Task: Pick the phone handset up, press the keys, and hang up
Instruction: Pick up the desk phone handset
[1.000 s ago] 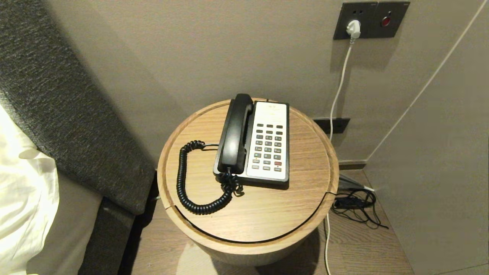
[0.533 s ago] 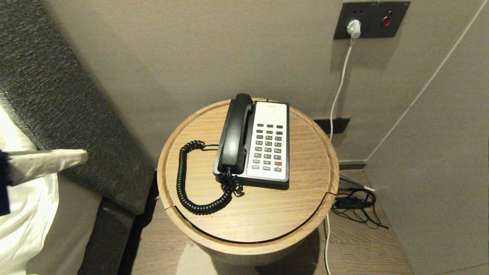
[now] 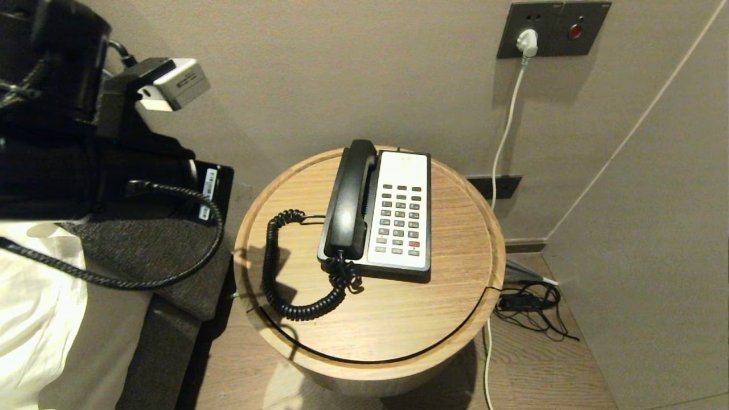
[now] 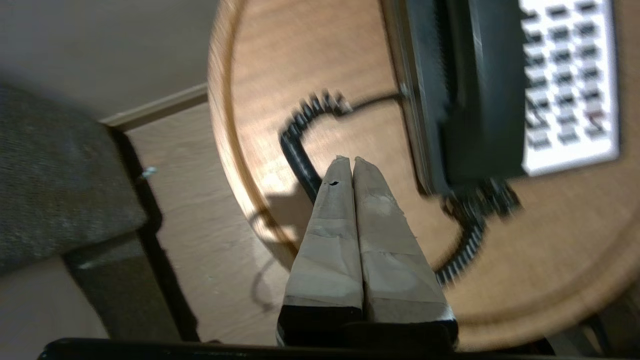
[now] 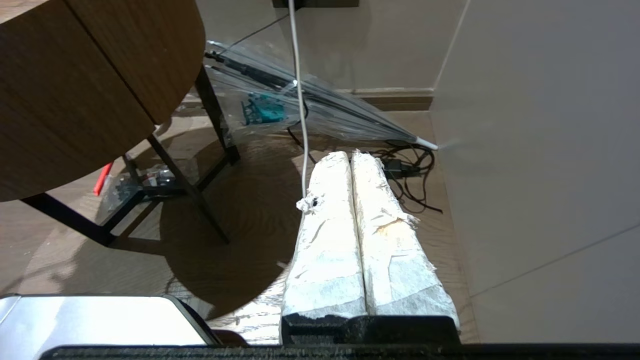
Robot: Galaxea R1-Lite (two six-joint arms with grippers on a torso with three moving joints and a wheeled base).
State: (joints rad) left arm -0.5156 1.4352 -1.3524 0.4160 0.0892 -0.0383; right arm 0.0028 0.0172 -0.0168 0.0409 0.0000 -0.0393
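**Left arm raised beside the counter, handset on its cradle**

Head view. We see the phone handset (image 3: 350,199) lying in its cradle along the left side of the phone base (image 3: 393,250), which stands near the middle of the round wooden counter (image 3: 398,319). The keys (image 3: 401,217) sit in the white faceplate just right of the handset. The coiled cord (image 3: 279,273) loops over the counter top to the left of the base. The left arm (image 3: 85,142) fills the upper left of this view, above the bed (image 3: 34,307); its fingers are hidden from view here. A white cable (image 3: 504,136) hangs from a wall socket plate (image 3: 552,28) on the right.

Left wrist view. We see the left pincer (image 4: 348,161) with its taped fingers pressed together and gripping nothing. It hangs above the counter's edge (image 4: 225,150), over the coiled cord (image 4: 300,155) and apart from the handset (image 4: 485,100). The keys (image 4: 565,80) lie beyond the handset.

Right wrist view. We see the right pincer (image 5: 350,156) with its fingers pressed together, empty, high over the wooden floor (image 5: 240,210) beside the counter's side wall (image 5: 75,100). A folded clear umbrella (image 5: 320,110) and tangled black cables (image 5: 410,170) lie ahead of it.
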